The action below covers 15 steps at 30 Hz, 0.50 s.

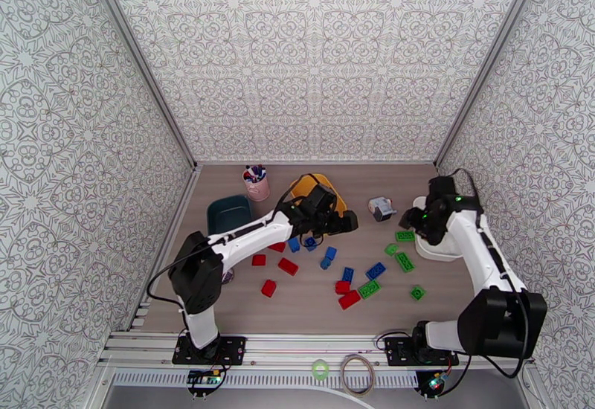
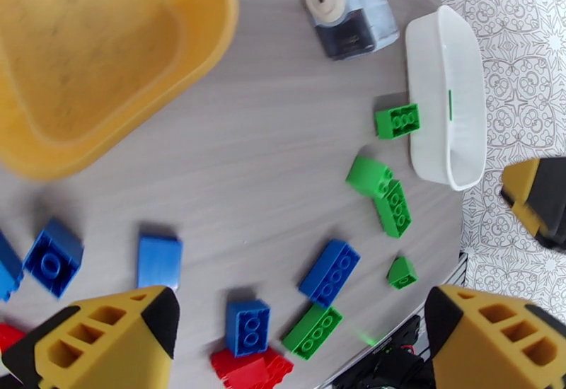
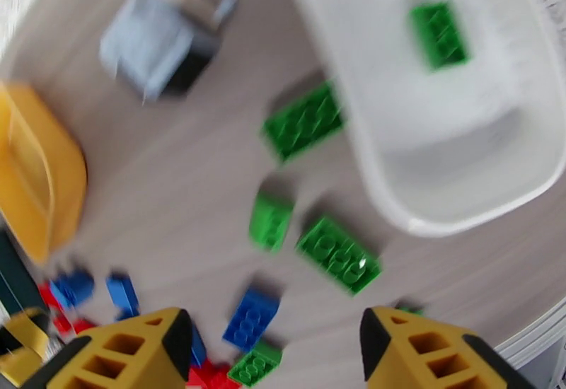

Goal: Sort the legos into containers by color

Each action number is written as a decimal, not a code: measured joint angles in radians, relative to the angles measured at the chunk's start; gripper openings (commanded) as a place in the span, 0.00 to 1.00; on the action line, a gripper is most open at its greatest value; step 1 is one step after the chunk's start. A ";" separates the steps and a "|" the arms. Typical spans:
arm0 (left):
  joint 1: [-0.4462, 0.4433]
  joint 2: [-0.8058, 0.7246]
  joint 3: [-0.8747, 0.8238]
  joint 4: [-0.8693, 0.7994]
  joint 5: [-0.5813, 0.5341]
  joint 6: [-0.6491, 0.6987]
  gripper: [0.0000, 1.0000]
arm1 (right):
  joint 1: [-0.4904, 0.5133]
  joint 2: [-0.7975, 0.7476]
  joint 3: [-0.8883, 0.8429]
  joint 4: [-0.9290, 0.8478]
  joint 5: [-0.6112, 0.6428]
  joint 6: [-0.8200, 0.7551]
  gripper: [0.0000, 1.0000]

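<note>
Red, blue and green legos lie scattered on the table between the arms, among them a red brick (image 1: 288, 265), a blue brick (image 1: 375, 271) and a green brick (image 1: 404, 262). My left gripper (image 1: 335, 221) hangs open and empty beside the yellow tray (image 1: 303, 184), whose bare floor (image 2: 106, 51) fills the upper left of the left wrist view. A blue brick (image 2: 158, 261) lies near my left gripper's (image 2: 301, 334) fingers (image 2: 106, 341). My right gripper (image 1: 413, 219) (image 3: 276, 351) is open over the table next to the white tray (image 1: 439, 253) (image 3: 382, 171). One green brick (image 3: 439, 33) lies in that tray.
A dark teal tray (image 1: 227, 213) sits at the back left, with a pink cup of pens (image 1: 256, 184) behind it. A small grey-white object (image 1: 381, 208) (image 2: 347, 12) stands between the yellow and white trays. Patterned walls enclose the table on three sides.
</note>
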 measured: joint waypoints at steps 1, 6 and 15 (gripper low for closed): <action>0.000 -0.017 -0.029 0.007 -0.004 -0.003 0.98 | 0.018 0.001 -0.024 0.004 0.000 0.003 0.67; -0.005 -0.092 -0.161 0.028 -0.019 -0.030 0.98 | 0.068 0.026 -0.099 0.014 0.008 0.020 0.63; -0.025 -0.204 -0.300 0.047 -0.055 -0.069 0.98 | 0.104 0.179 -0.069 0.041 0.039 0.030 0.51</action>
